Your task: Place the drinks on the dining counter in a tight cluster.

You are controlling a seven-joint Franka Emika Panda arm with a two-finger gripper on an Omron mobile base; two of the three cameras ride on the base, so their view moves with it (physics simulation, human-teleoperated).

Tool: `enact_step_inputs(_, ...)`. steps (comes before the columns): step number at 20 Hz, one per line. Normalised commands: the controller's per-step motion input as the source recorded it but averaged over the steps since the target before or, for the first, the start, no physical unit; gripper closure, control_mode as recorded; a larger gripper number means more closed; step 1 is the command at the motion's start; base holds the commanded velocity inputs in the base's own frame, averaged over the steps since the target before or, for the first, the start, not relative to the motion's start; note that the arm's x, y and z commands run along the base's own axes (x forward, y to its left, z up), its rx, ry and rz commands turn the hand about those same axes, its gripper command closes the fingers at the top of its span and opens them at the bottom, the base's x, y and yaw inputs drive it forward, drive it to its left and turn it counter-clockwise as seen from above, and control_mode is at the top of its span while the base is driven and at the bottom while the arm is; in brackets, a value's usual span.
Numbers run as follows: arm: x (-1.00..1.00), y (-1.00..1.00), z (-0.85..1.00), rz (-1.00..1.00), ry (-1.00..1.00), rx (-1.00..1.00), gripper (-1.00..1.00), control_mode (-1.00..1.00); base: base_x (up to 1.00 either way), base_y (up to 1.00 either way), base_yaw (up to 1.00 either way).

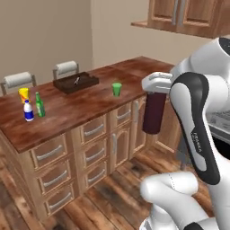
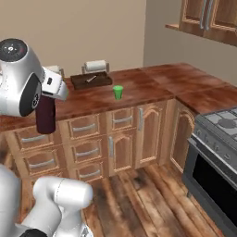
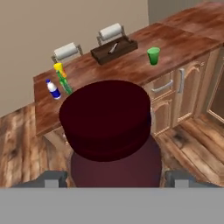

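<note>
My gripper (image 1: 155,95) is shut on the tall dark maroon bottle (image 1: 154,113), which hangs in the air in front of the dining counter (image 1: 81,108), off its right front corner. In the hand view the bottle (image 3: 105,127) sits between my fingertips (image 3: 52,179). Three other drinks stand close together at the counter's far left end: a yellow cup (image 1: 23,94), a white bottle with a blue label (image 1: 28,111) and a slim green bottle (image 1: 40,105). In the right base view the maroon bottle (image 2: 46,115) hangs below my hand.
A dark tray (image 1: 75,82) lies at the back middle of the counter and a small green cup (image 1: 117,89) stands to its right. Two white rolls (image 1: 18,79) sit behind the counter. A stove (image 2: 222,125) stands at the right.
</note>
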Motion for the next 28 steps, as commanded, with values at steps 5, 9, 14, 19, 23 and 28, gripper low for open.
enact_step_inputs(5, 0.00, 0.00, 0.00, 0.00, 0.00, 0.00, 1.00, 1.00, 1.00, -0.35, 0.34)
enact_step_inputs(9, 0.00, 0.00, 0.00, 0.00, 0.00, 0.00, 1.00, 1.00, 1.00, 0.00, 0.64)
enact_step_inputs(14, 0.00, 0.00, 0.00, 0.00, 0.00, 0.00, 1.00, 1.00, 1.00, 0.00, 0.70)
enact_step_inputs(19, 0.00, 0.00, 0.00, 0.00, 0.00, 0.00, 1.00, 1.00, 1.00, -0.12, 0.48)
enact_step_inputs(23, 0.00, 0.00, 0.00, 0.00, 0.00, 0.00, 1.00, 1.00, 0.98, -0.01, -0.03)
enact_step_inputs(28, 0.00, 0.00, 0.00, 0.00, 0.00, 0.00, 1.00, 1.00, 0.91, 0.00, -0.27)
